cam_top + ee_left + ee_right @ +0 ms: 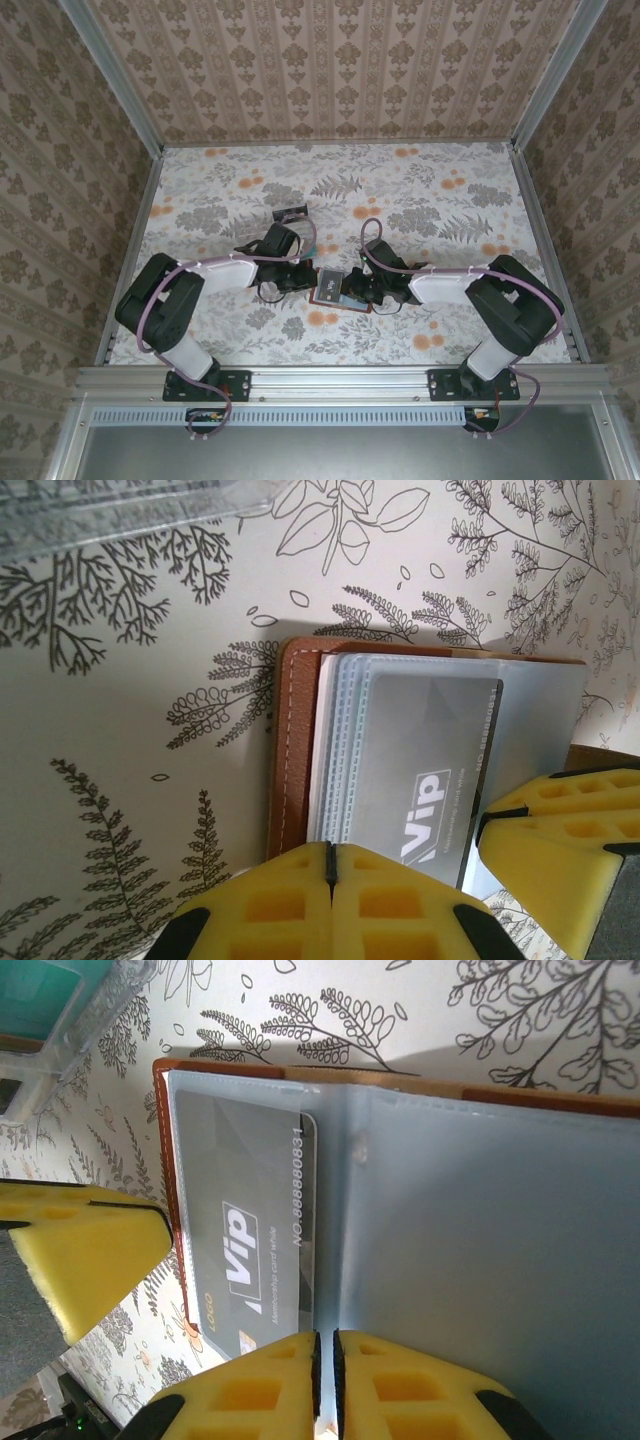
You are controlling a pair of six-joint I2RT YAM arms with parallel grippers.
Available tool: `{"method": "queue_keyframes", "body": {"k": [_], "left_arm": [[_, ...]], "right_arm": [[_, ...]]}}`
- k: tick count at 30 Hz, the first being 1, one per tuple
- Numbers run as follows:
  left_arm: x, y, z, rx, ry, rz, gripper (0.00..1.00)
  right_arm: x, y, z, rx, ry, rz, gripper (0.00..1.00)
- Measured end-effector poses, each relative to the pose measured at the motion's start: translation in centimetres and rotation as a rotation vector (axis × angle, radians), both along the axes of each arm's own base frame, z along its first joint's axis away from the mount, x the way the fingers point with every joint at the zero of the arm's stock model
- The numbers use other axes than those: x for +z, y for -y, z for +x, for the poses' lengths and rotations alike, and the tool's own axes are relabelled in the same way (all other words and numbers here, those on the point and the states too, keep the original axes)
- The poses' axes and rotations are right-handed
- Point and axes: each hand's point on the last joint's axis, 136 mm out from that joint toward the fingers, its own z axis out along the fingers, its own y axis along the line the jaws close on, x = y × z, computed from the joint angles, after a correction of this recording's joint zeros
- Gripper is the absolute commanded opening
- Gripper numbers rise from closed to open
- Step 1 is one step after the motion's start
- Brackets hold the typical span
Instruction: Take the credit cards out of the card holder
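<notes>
Top external: left gripper (310, 280) and right gripper (364, 291) meet over the open card holder (338, 292), which lies between their tips, partly hidden by the arms.
Left wrist: pads pressed together. Just ahead is the holder's brown edge and a grey VIP card (430, 770) in a clear sleeve, its near edge cut off.
Right wrist: pads part open at the card's near end with a pale sliver between them; card or sleeve, cannot tell.

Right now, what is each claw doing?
The left gripper is closed on the card holder edge.
The right gripper is part open at its clear sleeve.
</notes>
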Motion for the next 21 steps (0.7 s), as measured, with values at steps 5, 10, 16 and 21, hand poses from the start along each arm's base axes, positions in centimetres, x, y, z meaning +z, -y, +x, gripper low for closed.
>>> {"method": "queue_keyframes", "body": {"k": [5,10,16,21], "left_arm": [[-0.16,0.14,0.04,-0.002,0.002,-0.001,0.04],[-0.29,0.14,0.03,-0.002,0.0,0.001,0.02],[-0.34,0.08,0.11,0.006,0.0,0.004,0.0],[-0.45,0.11,0.15,0.011,-0.003,0.003,0.0]], "right_arm": [[-0.16,-0.44,0.15,0.008,0.003,0.011,0.17],[-0.23,-0.75,0.25,0.014,0.005,0.02,0.17],[-0.2,-0.89,0.22,0.018,0.002,0.026,0.17],[-0.12,-1.02,0.2,0.023,0.002,0.033,0.17]]}}
